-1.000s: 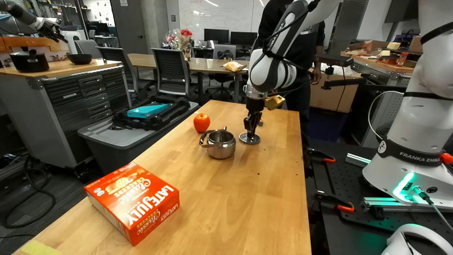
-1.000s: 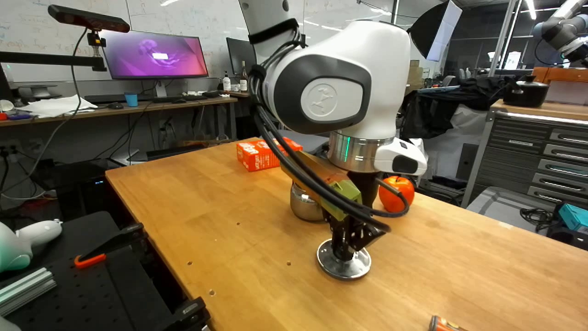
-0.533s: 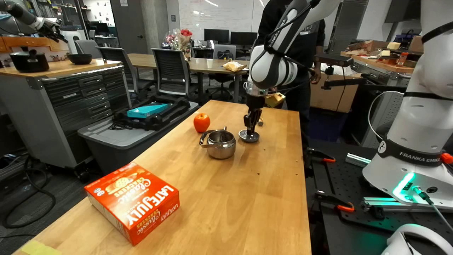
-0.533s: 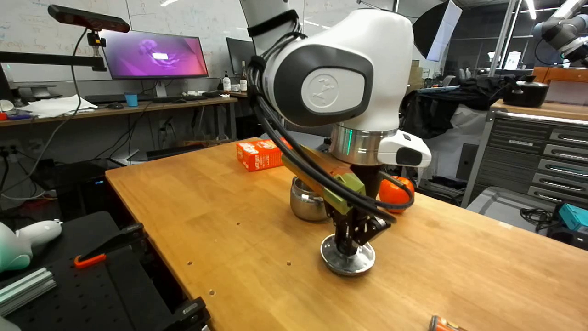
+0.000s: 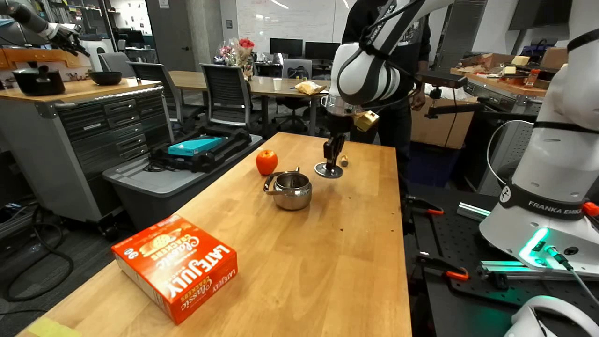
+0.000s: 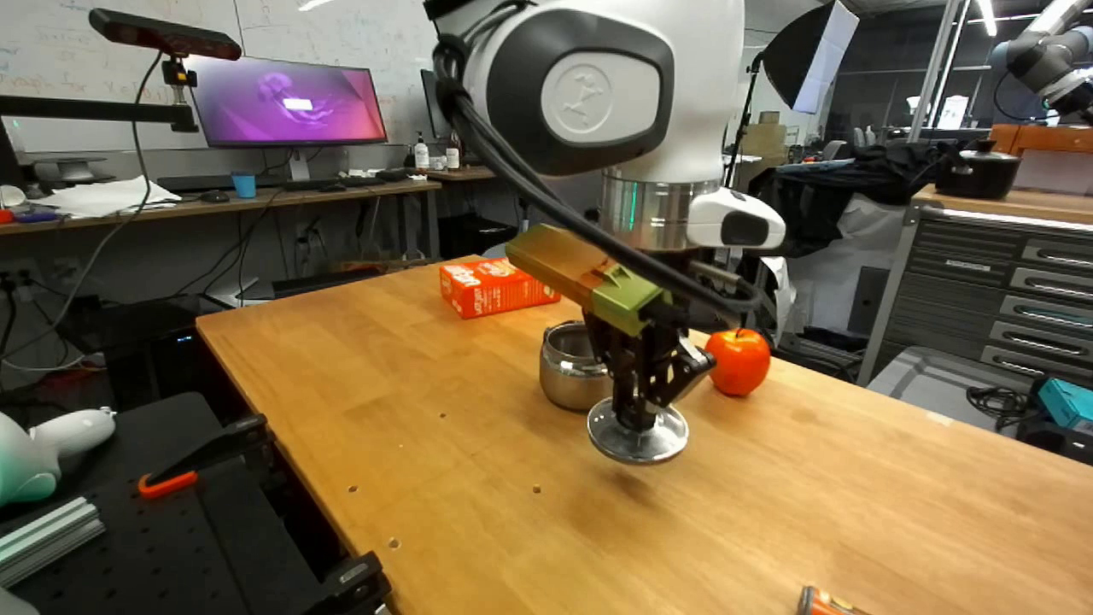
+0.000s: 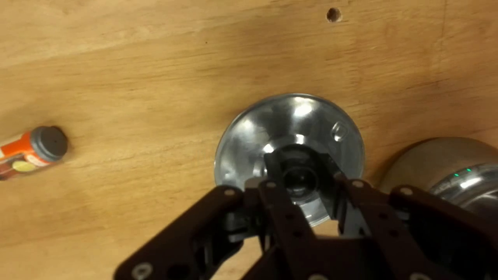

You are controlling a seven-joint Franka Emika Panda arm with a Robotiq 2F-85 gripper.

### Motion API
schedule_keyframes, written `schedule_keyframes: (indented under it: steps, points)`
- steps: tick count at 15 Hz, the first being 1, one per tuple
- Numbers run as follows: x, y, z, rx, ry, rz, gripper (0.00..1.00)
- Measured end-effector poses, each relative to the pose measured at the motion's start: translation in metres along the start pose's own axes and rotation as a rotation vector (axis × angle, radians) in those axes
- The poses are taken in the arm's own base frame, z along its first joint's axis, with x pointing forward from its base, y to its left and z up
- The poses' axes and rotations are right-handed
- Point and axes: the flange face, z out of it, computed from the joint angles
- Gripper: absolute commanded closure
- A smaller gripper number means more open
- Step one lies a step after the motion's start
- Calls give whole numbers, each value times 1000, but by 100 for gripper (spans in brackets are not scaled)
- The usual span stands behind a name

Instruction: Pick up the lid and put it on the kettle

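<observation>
The lid, a round silvery disc with a dark knob, hangs level above the table in both exterior views (image 5: 322,172) (image 6: 636,444) and shows in the wrist view (image 7: 288,120). My gripper (image 5: 332,161) points down and is shut on the lid's knob; the knob sits between the fingers in the wrist view (image 7: 301,163). The kettle, a squat shiny silver pot with an open top, stands upright on the table beside the lid in both exterior views (image 5: 294,200) (image 6: 570,376). Part of it shows at the right of the wrist view (image 7: 432,163). The lid is apart from the kettle.
A red apple (image 5: 266,162) (image 6: 739,362) stands close behind the kettle. An orange-red cracker box (image 5: 175,267) (image 6: 495,288) lies farther along the wooden table (image 5: 299,290). A small orange tube with a grey cap (image 7: 31,149) (image 6: 821,602) lies on the lid's other side.
My gripper has risen with the lid in it, from at or near the table to clearly above it. The kettle, apple and box have not moved.
</observation>
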Motion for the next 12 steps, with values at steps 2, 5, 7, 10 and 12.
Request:
schedule_keyframes:
  steps: [2,5,7,10,12]
  points:
    - [0,-18,-18,-1,15,-47,93]
    - [-1,-49,-41,1,37,-121,93]
    - [-1,-68,-54,4,52,-163,93]
    - [2,-88,-68,7,78,-206,93]
    - [3,-98,-73,9,88,-225,93]
